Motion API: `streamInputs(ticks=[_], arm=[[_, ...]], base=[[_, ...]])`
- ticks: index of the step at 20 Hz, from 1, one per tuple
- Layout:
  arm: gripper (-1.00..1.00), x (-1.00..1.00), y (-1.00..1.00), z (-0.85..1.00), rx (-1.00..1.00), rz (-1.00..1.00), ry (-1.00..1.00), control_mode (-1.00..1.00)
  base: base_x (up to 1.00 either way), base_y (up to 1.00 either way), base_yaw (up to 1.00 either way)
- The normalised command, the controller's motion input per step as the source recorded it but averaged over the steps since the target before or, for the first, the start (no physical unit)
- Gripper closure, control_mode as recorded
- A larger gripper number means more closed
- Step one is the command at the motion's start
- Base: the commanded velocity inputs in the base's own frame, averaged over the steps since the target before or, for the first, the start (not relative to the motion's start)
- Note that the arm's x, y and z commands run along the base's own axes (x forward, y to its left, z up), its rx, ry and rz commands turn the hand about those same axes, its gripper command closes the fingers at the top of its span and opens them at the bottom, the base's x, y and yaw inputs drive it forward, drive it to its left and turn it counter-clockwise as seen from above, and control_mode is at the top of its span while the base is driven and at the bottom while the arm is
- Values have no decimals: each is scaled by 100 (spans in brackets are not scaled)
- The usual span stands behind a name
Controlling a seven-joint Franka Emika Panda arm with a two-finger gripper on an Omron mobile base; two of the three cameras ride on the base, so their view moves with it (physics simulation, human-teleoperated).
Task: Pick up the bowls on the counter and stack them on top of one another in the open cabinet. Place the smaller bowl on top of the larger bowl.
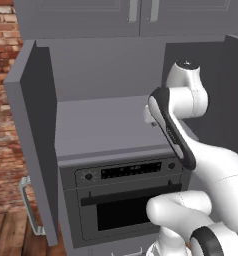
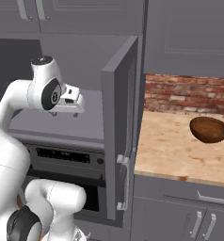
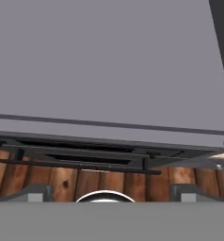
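The white arm's two-finger gripper [image 2: 69,113] hangs over the flat grey shelf [image 1: 101,127] of the tall grey open cabinet [image 2: 118,141], jaws spread wide and holding nothing. The wide, glossy dark reddish-brown wooden bowl [image 2: 209,129] sits on the light tan mottled desk [image 2: 170,150], at about 3 o'clock from the gripper and well apart from it. The long grey cabinet door [image 2: 121,132] stands open between the two.

Risks, as judged:
- Swinging toward the bowl could clip the door's edge.
- The bowl's curved, glossy rim may slip from a shallow pinch.
- The small pale bowl's place cannot be confirmed from here.
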Motion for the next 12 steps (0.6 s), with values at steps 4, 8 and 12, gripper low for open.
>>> streamInputs(ticks=[4,8,12], arm=[[-100,-35,0,19,-2,-2,-6,-100],[-100,-36,0,21,0,-1,-4,-100],[-100,-34,0,21,0,0,-2,-100]], base=[[0,0,0],[0,0,0],[0,0,0]])
